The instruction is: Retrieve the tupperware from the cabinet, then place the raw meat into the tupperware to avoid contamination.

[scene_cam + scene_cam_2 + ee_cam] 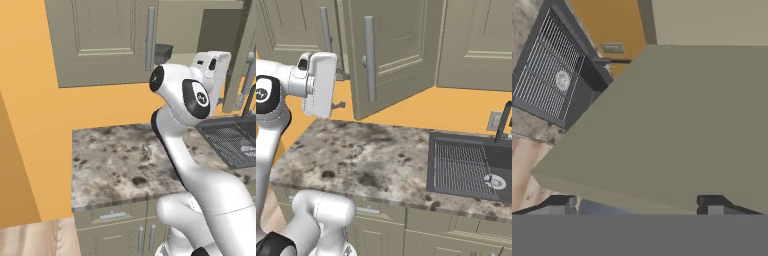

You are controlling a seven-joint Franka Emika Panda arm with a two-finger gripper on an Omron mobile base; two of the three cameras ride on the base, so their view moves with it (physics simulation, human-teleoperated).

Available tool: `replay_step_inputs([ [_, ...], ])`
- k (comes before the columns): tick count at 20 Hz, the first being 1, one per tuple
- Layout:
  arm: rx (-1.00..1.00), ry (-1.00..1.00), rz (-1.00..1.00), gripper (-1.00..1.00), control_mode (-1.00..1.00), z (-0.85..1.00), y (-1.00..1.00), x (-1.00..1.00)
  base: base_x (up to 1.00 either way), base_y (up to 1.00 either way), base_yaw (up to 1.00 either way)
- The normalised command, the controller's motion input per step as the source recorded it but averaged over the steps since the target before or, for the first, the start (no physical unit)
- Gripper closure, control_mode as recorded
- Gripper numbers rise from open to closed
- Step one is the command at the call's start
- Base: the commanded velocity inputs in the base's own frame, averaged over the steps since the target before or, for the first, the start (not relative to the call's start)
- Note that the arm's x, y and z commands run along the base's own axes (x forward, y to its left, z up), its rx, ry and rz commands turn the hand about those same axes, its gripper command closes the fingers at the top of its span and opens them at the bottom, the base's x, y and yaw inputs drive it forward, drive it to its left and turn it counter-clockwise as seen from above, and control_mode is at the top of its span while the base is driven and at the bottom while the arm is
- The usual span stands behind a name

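Reaching up at the cabinet point(105, 40), the arm is raising its hand point(634, 202) to the level of the open doorway, and the hand view is showing the two finger tips standing wide apart with nothing between them. One door point(391, 50) is hanging open, swung out over the surface point(371, 160), its long bar handle point(369, 60) facing out. The tupperware point(163, 50) looks to be that dark shape sitting on the shelf just beyond the left door's edge, well left of the hand and only slightly higher in the left base view; its long axis I cannot tell. The hand is looking at the plain inner face of the open door, toward the sink point(552, 75). My read: the hand needs to get up and in toward that shelf. The meat I cannot pick out.
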Motion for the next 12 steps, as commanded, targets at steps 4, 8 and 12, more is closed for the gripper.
replay_step_inputs([
  [4, 0.00, 0.03, -0.14, -1.00, -1.00, -0.08, -0.68, -0.35, 0.00, 0.00, 0.00],
  [8, 0.00, 0.02, -0.12, -1.00, -1.00, -0.09, -0.71, -0.29, 0.00, 0.00, 0.00],
  [12, 0.00, 0.02, -0.10, -1.00, -1.00, -0.11, -0.73, -0.21, 0.00, 0.00, 0.00],
])
